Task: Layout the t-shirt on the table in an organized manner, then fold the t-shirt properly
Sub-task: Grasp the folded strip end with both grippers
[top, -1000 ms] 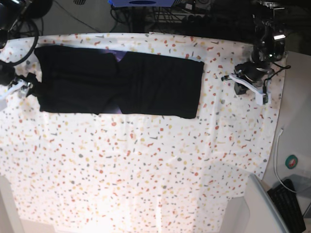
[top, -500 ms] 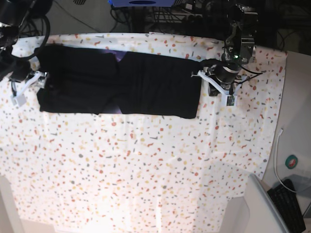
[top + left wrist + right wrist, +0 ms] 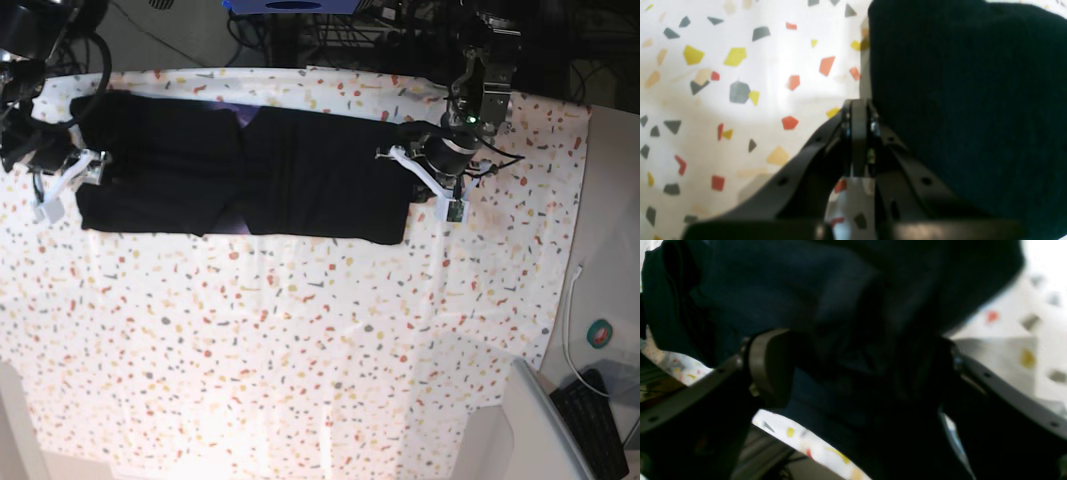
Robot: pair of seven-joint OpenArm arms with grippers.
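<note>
Base view, t-shirt: the black t-shirt (image 3: 245, 175) lies as a wide folded band across the far part of the speckled table (image 3: 300, 340), with a sliver of purple print showing near its middle top edge.
Base view, left gripper: the left gripper (image 3: 425, 180) sits at the shirt's end on this view's right, touching or just beside the edge; I cannot tell which.
Base view, right gripper: the right gripper (image 3: 75, 178) is at the shirt's opposite end.
Left wrist view, left gripper: the fingers (image 3: 858, 133) are pressed together with nothing between them, tips on the tablecloth (image 3: 740, 100) just beside the shirt's edge (image 3: 967, 100).
Right wrist view, right gripper: the jaws stand wide apart with bunched black cloth (image 3: 846, 340) between the two fingers (image 3: 768, 366); blur hides whether they pinch it.
</note>
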